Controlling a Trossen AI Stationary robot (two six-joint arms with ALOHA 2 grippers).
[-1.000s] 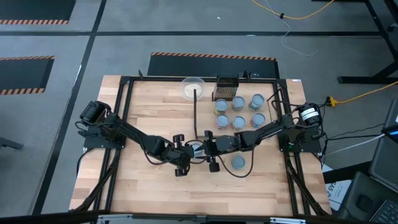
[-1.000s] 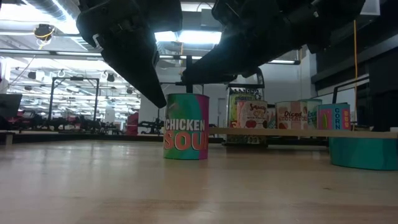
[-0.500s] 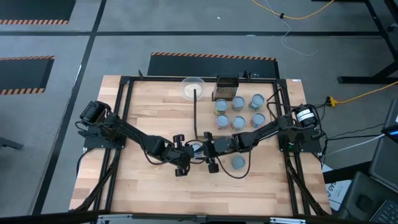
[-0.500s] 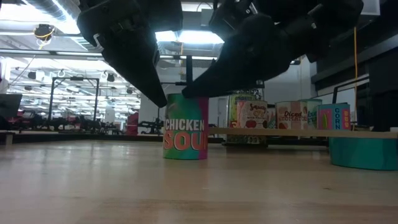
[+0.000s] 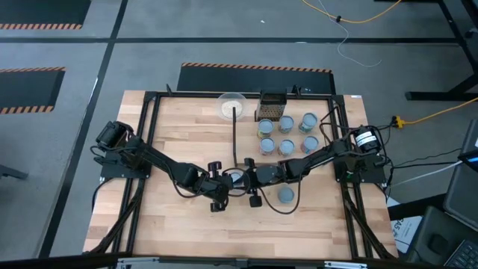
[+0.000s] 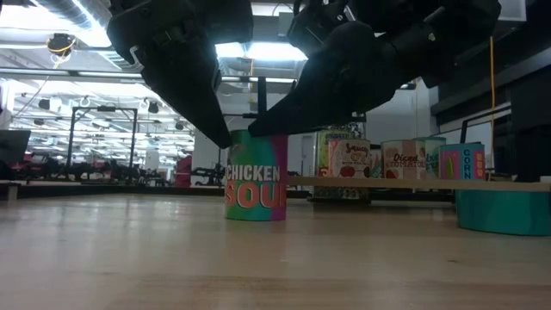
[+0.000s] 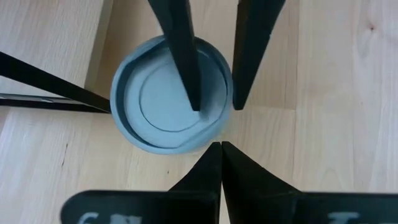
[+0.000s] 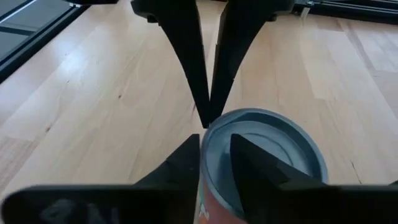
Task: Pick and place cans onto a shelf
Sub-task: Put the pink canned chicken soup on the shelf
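A can labelled CHICKEN SOUP stands upright on its base at the table's middle, between my two grippers. My right gripper comes in from the table's right and slants down. Its open fingers stand astride the can's rim. My left gripper is shut, and its tips are beside the rim on the can's left side. Several more cans stand on the shelf at the far right. Another can stands alone near the right arm. My right gripper has one finger outside the can, at its wall just below the rim. The other finger is over the recessed lid, and a gap shows between it and the rim. My left gripper's shut tips lie close to the rim; I cannot tell whether they touch it.
A whitish bowl and a dark grater-like box stand at the far edge. The shelf's black bar runs toward the grippers. Bare tabletop lies toward the near edge.
My right gripper has dipped a little, and its fingertips have come down from just above the can to its top rim. The can and my left gripper have kept their places.
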